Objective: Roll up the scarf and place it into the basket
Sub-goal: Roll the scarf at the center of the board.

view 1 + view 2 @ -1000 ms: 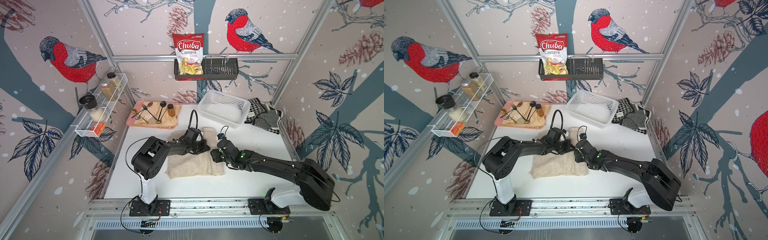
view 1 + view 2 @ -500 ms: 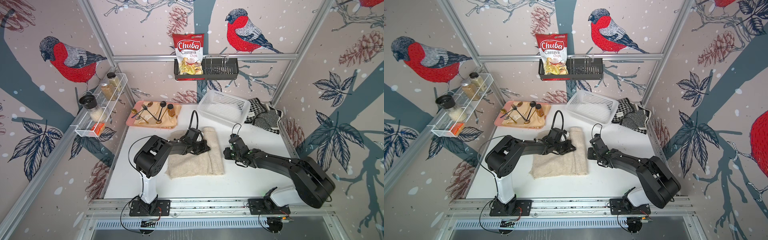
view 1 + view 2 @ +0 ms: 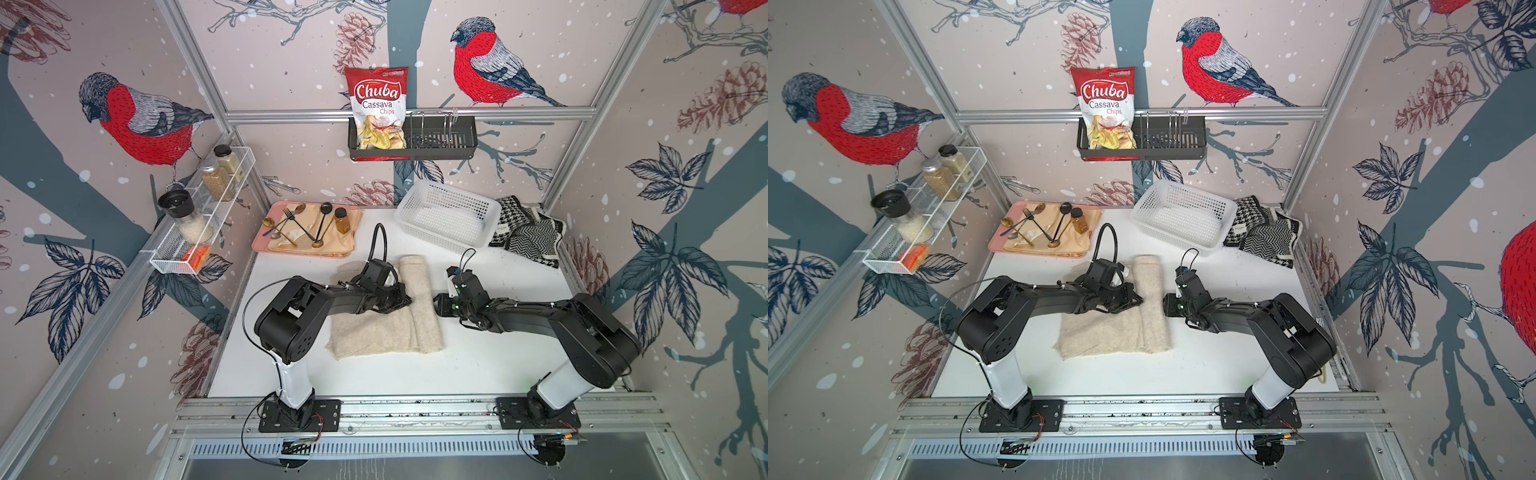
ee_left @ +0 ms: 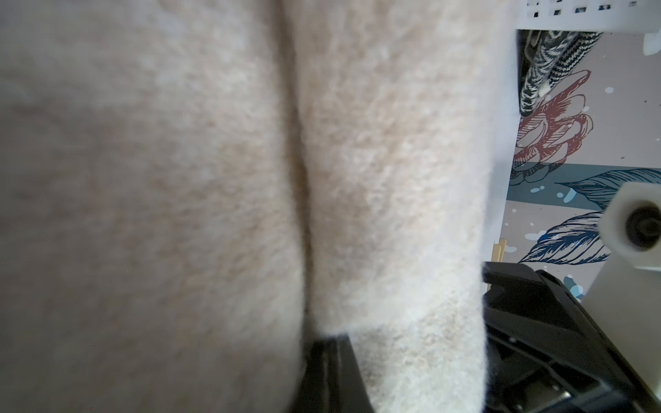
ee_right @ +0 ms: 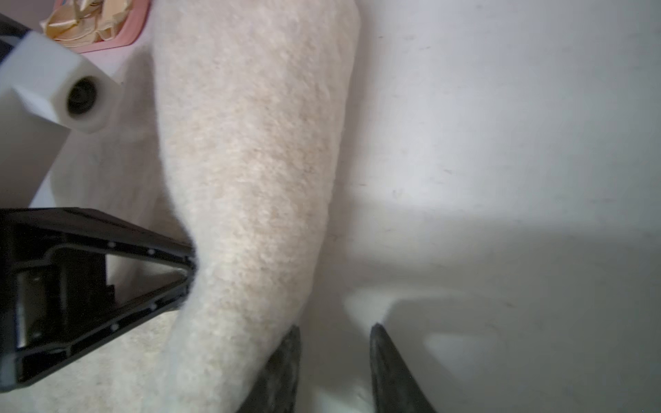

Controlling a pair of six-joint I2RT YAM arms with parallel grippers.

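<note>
Left claw (image 3: pixel 409 300): pinches scarf (image 3: pixel 386 332) from 9 o'clock. Right claw (image 5: pixel 334 327): stands spread, one finger (image 5: pixel 286 357) against scarf's 3 o'clock edge. Basket (image 3: pixel 453 203): sits at 1 o'clock.

Both top views bright, evenly lit and sharp, w/ straight lines bowed near the edges and faint soft shadows on the table (image 3: pixel 498 361); wrist views softer, w/ the scarf (image 4: pixel 179 178) close-up out of focus and a broad grey shadow across the table by the right cam.
</note>
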